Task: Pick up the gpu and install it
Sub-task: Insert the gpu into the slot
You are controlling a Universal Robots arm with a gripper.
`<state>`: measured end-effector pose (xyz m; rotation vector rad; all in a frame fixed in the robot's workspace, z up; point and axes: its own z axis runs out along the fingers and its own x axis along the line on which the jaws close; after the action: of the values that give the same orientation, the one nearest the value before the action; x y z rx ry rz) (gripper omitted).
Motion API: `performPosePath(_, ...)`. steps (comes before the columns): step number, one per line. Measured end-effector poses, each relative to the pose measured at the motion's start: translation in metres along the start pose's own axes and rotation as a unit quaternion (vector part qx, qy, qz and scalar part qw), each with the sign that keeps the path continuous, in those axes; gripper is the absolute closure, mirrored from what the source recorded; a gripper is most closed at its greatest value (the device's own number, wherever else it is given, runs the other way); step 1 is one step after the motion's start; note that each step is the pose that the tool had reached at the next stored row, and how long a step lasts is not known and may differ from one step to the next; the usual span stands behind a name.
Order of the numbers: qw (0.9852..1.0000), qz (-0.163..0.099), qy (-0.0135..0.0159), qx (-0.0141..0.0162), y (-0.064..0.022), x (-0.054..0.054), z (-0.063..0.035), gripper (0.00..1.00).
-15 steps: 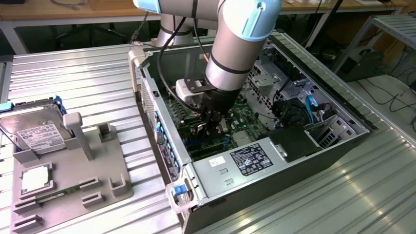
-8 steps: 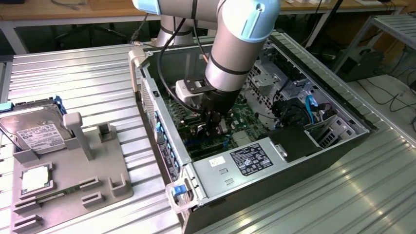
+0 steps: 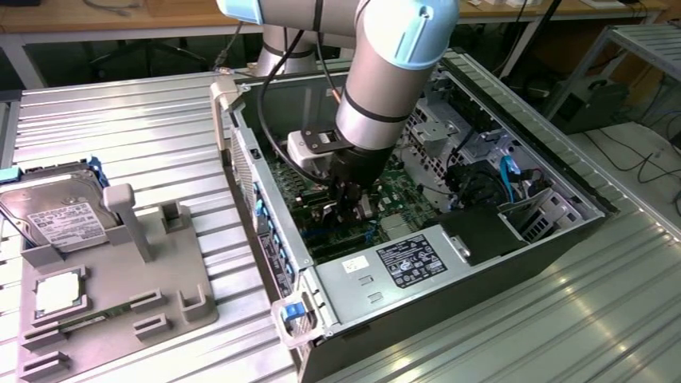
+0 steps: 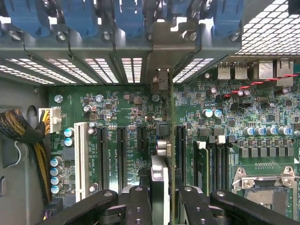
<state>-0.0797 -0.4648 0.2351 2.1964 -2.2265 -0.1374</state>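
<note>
Fingers [image 4: 161, 201] were pinched on the gpu [image 4: 165, 140], held edge-on inside the case [image 3: 553, 171] above the board [image 4: 122, 108]. Card's long axis ran w/ the slots [image 4: 121, 159], bracket end toward the rear vents; hdd [image 3: 53, 215] lay on the worktop [image 3: 127, 120].

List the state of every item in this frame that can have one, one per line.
gpu: held edge-on between the fingers, over the motherboard slots.
gripper: shut on the gpu, inside the computer case.
computer case: side panel off, interior exposed.
hard drive: resting in the grey holder.
CPU socket: empty.
</note>
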Motion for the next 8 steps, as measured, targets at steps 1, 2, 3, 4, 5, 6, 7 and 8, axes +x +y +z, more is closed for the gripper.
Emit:
performPosePath(1,1.0,0.0,0.0,0.0,0.0,0.0,0.0005,0.72)
performPosePath(2,1.0,0.0,-0.0002,0.0002,-0.0003,0.0001,0.0027,0.72)
performPosePath(3,1.0,0.0,-0.0002,0.0,-0.0002,0.0001,0.0029,0.72)
performPosePath(4,1.0,0.0,-0.0002,0.0,-0.0002,0.0001,0.0029,0.72)
performPosePath(5,1.0,0.0,-0.0001,0.0,-0.0002,0.0001,0.0028,0.72)
performPosePath(6,1.0,0.0,0.0,0.0,-0.0002,0.0001,0.0028,0.72)
performPosePath(7,1.0,0.0,0.0,0.0,-0.0002,0.0002,0.0028,0.72)
performPosePath(8,1.0,0.0,0.0,0.0,-0.0002,0.0001,0.0028,0.72)
